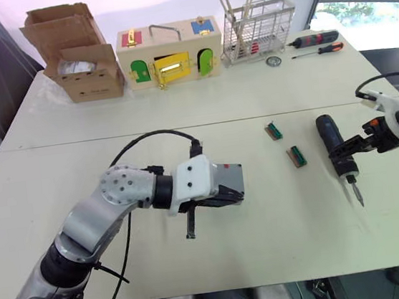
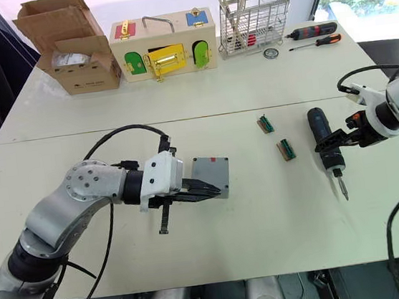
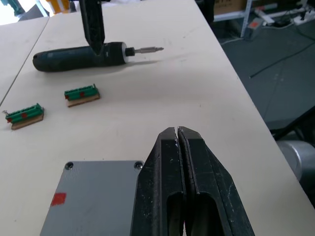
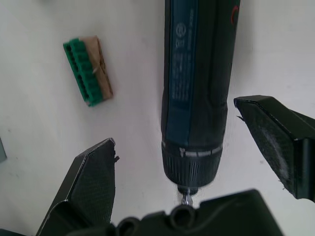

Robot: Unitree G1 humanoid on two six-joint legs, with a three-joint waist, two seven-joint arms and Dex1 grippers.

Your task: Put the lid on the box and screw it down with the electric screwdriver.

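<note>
Risk: right gripper [image 4: 189,147] straddles the electric screwdriver [image 4: 197,88] w/ fingers spread, nothing grasped; tool is round and lies flat on the bench [image 1: 181,115], so an off-centre close could roll it or kick the bit sideways. Left gripper [image 3: 179,172] is clenched empty, tips over the box's [image 3: 93,196] edge, and could nudge it. Box: grey, red mark on top, corner screws showing; lid probably on already, hard to tell. Screwdriver: thick, dark, thin metal bit.

Lidded grey box [image 2: 212,176] and black electric screwdriver [image 2: 323,142] lie well apart on table
</note>
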